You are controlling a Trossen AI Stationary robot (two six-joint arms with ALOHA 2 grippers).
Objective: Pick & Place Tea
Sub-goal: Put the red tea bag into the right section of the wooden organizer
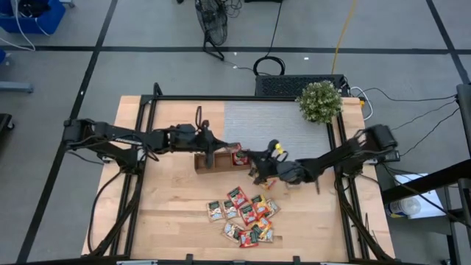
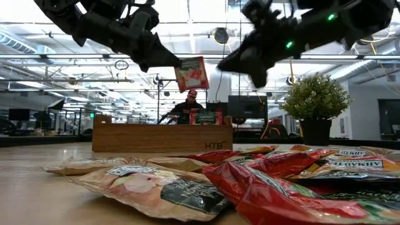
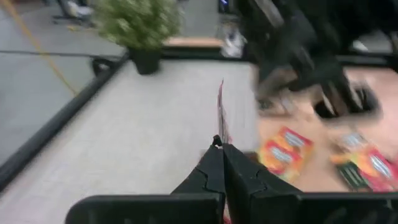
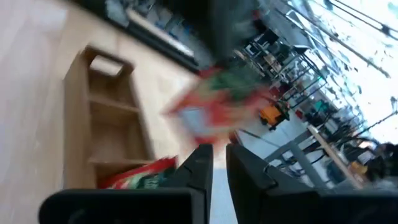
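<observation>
My left gripper (image 1: 232,147) reaches in from the table's left, shut on a red tea sachet (image 2: 192,74) above the right end of the wooden tray (image 1: 213,161). My right gripper (image 1: 257,165) hovers just right of that sachet, shut and holding nothing; its wrist view shows the blurred sachet (image 4: 217,106) ahead of the fingers. Another red sachet (image 2: 206,117) stands in the tray's right compartment. A pile of red, orange and green-and-white sachets (image 1: 246,217) lies flat on the table toward the near edge. My left gripper pinches the red sachet between its two fingers at the upper left edge (image 2: 180,65). The fingers (image 3: 214,165) come from the table's left, slanting down. The sachet is lifted clear above the tray and stands upright, edge-on (image 3: 220,109) in the wrist view.
A potted plant (image 1: 320,101) stands at the far right corner on a grey mat (image 1: 272,121). The black table frame (image 1: 136,177) runs along both sides. A person (image 2: 190,103) sits in the room beyond the tray. Bare wood lies left of the pile.
</observation>
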